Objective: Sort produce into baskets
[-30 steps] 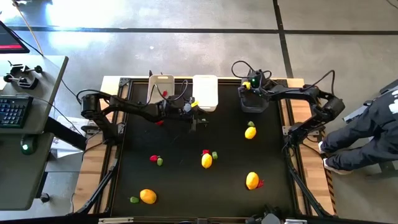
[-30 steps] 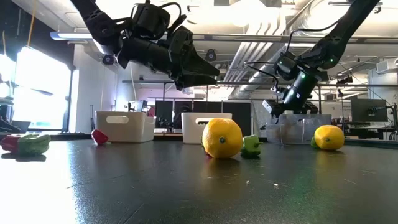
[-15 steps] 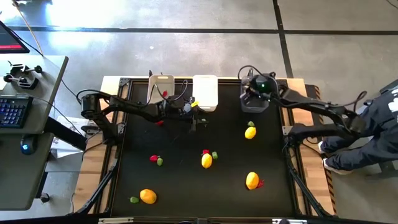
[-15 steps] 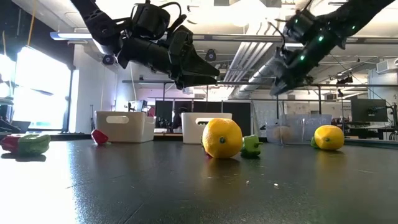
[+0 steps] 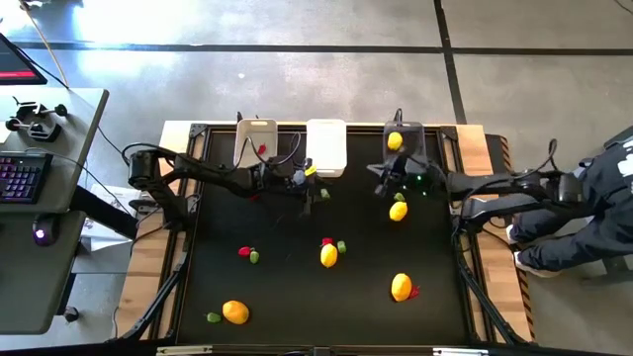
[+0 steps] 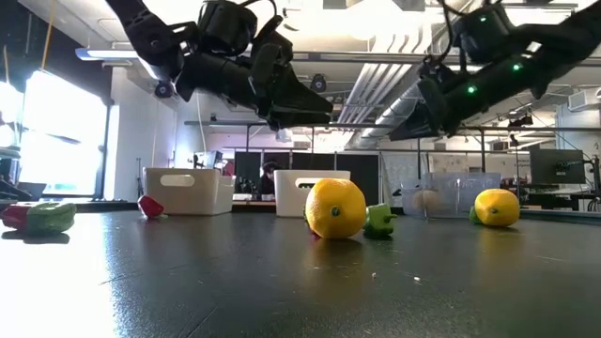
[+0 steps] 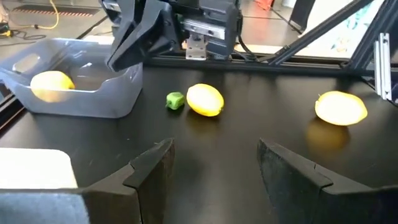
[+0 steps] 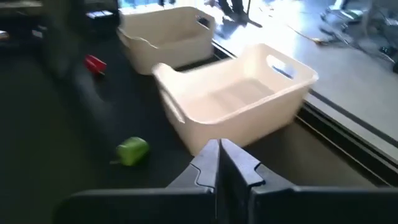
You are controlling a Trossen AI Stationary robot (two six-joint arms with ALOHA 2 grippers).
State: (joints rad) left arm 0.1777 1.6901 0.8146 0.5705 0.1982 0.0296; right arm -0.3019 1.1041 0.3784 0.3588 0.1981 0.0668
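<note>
My right gripper hovers shut and empty just near-left of the dark grey basket, which holds one yellow lemon. My left gripper hangs open over the table's far middle, nothing between its fingers. The white basket and the beige basket, with a red piece inside, stand at the far edge. Lemons lie on the mat, an orange one near left. Small red and green pieces lie beside them.
A green piece lies on the mat in front of the white basket. A red piece lies under my left arm. A person in dark clothes is beyond the table's right edge. A desk with a keyboard stands left.
My right gripper has risen out of the dark grey basket, then swung toward the table's left and near side, turning to point left. The basket now shows a lemon resting inside it.
</note>
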